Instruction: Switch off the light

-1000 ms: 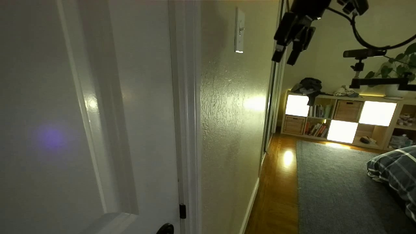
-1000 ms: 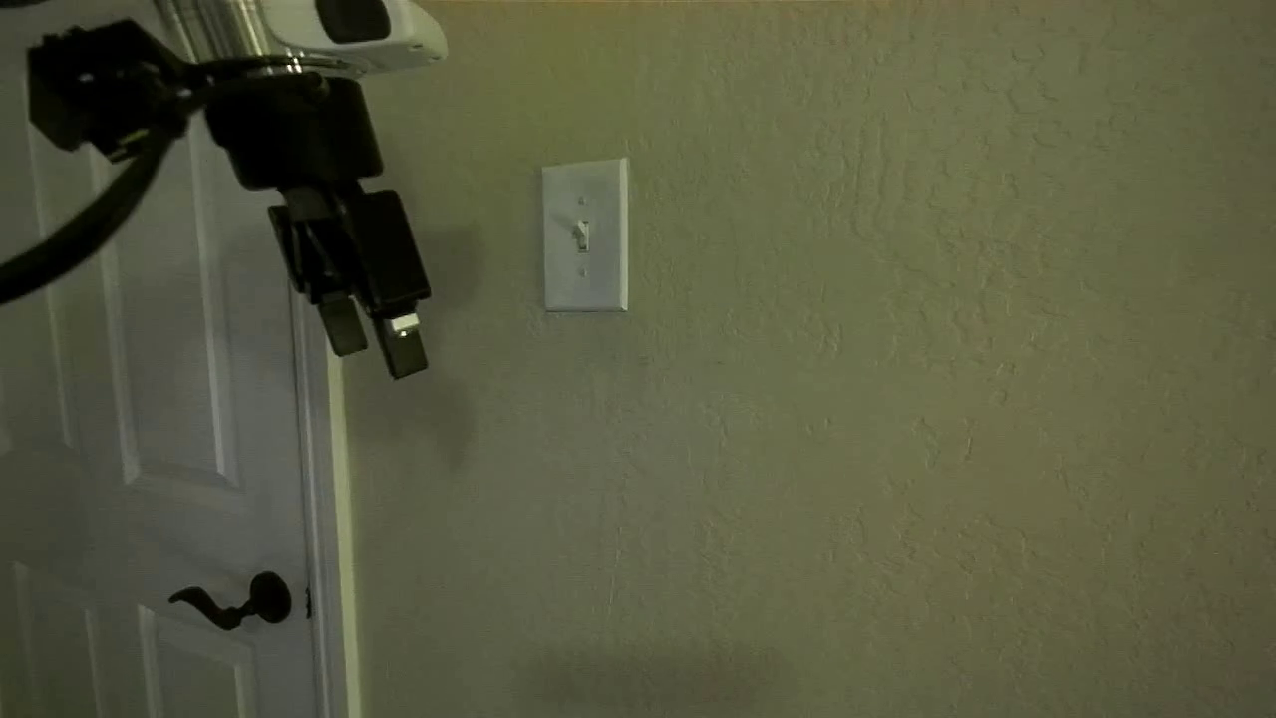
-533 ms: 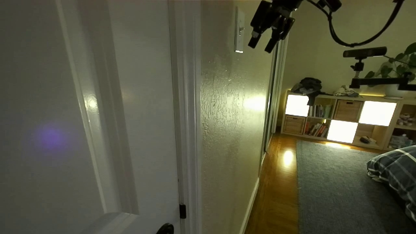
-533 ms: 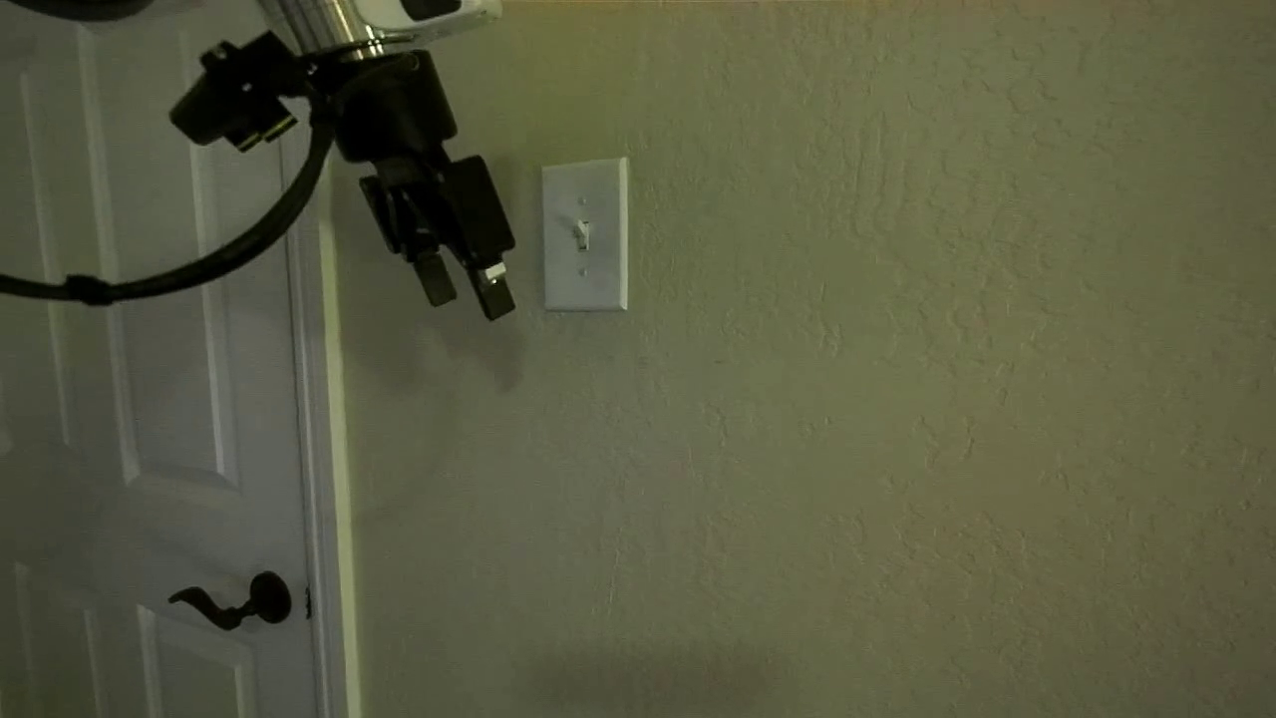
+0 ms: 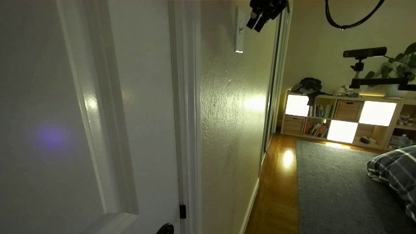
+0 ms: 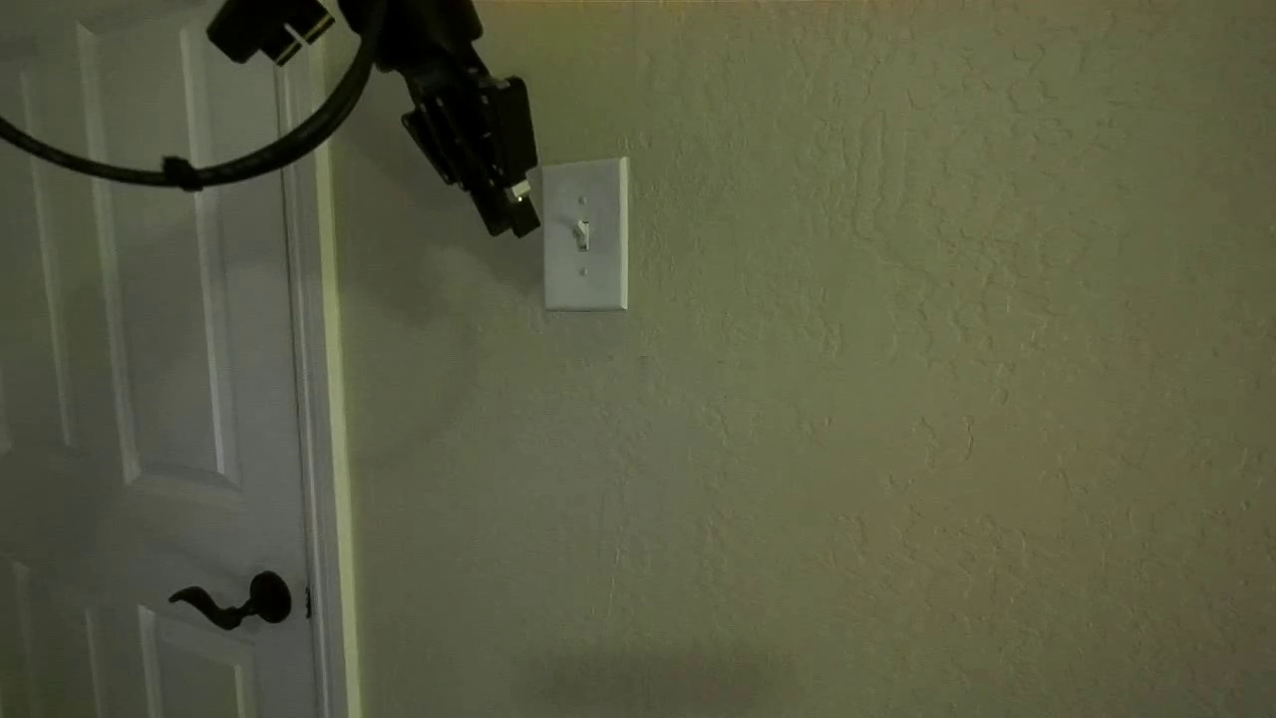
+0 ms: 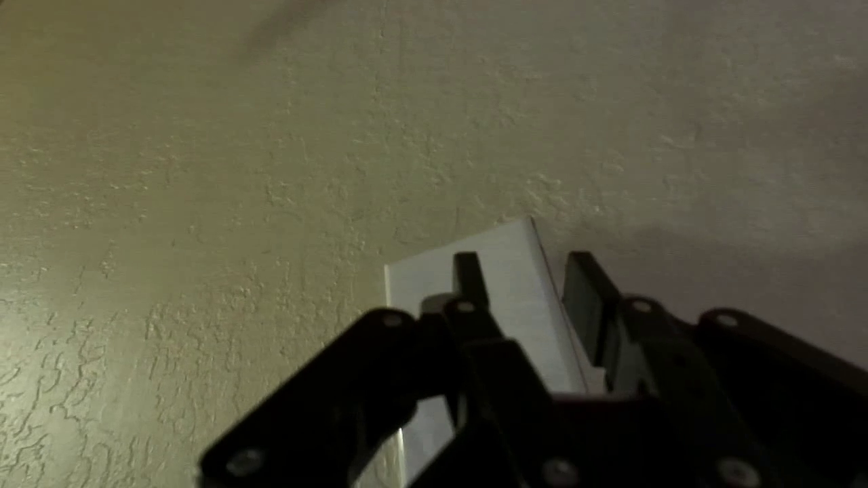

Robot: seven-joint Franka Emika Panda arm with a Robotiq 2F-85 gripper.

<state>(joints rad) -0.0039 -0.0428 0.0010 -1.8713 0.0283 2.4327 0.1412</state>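
The light itself is out of view. Its switch plate (image 6: 588, 289), white and upright, is fixed on the textured wall, and the small toggle (image 6: 582, 235) at its middle looks tilted up. An exterior view shows the plate (image 5: 239, 19) edge-on. My gripper (image 6: 512, 221) hangs tilted just beside the plate's side, about level with the toggle; in another view the gripper (image 5: 254, 27) stands off the wall. From the wrist, the plate (image 7: 519, 285) lies behind the partly closed gripper (image 7: 524, 261), a gap between its fingers and nothing in it. The fingers hide the toggle there.
A white door (image 6: 159, 349) with a dark handle (image 6: 239, 600) and its frame (image 5: 188, 97) adjoin the wall. Farther off are a shelf (image 5: 320, 118) with glowing squares, a camera on a stand (image 5: 364, 52), a rug (image 5: 331, 182) and a bed (image 5: 396, 165).
The gripper has moved up and closer to the switch plate in both exterior views. Its fingers have come nearer together. Plate and toggle look the same.
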